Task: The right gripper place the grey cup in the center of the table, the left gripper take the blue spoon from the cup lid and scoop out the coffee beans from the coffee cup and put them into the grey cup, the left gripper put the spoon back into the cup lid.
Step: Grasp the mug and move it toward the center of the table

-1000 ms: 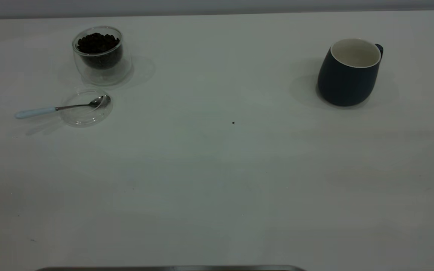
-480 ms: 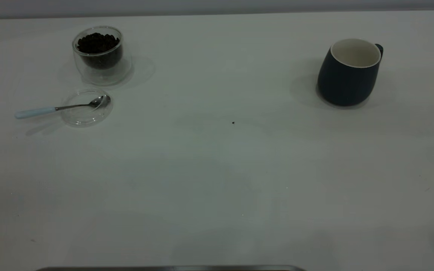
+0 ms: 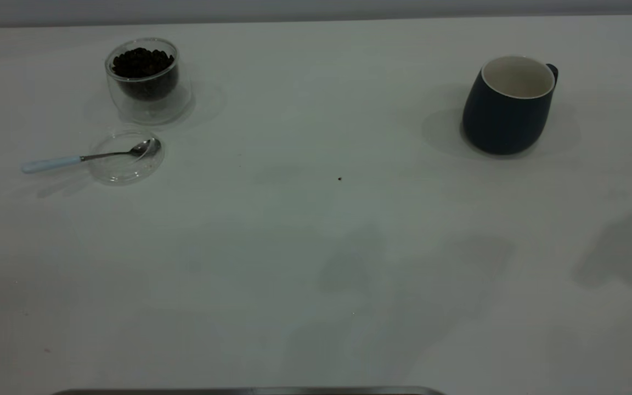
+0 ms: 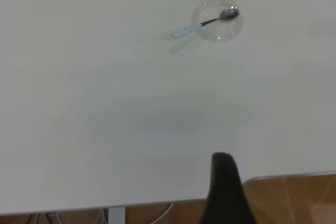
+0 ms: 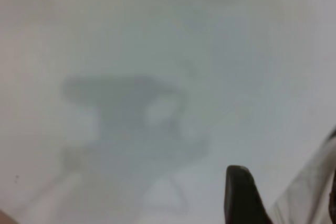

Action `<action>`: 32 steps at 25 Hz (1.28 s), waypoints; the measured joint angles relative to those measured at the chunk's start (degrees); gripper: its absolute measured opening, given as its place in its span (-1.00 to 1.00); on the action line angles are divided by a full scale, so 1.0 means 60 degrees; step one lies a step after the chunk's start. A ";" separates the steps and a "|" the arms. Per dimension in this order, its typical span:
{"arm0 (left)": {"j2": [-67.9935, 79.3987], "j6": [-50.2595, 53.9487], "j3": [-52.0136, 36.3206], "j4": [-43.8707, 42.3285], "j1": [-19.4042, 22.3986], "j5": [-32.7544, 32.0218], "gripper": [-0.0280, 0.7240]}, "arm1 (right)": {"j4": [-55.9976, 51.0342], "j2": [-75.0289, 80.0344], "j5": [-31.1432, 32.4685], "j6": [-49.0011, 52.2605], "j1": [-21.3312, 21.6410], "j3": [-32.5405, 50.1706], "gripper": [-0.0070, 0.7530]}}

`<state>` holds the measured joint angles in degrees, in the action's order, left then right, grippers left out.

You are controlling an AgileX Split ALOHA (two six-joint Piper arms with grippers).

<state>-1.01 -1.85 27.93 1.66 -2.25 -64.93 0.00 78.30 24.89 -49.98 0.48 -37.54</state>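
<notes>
Exterior view: neither gripper visible to me, jaw state unknown; one table (image 3: 316,263), one blue spoon (image 3: 91,157) with bowl on one cup lid (image 3: 125,164), behind it one coffee cup (image 3: 147,82) of coffee beans (image 3: 141,61), one grey cup (image 3: 508,107) far right

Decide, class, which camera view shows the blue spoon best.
The exterior view: the blue spoon lies in full, bowl in the cup lid, handle out over the table. The left wrist view shows it small and far off; the right wrist view shows none of it.
</notes>
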 joint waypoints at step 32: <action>0.0000 0.0000 0.0000 0.0000 0.0000 -0.0009 0.65 | 0.1305 0.9008 -0.0729 -0.4138 -0.0875 -0.6713 -0.03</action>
<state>-1.01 -1.85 27.93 1.66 -2.25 -64.98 7.83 132.35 20.51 -74.81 -4.77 -77.82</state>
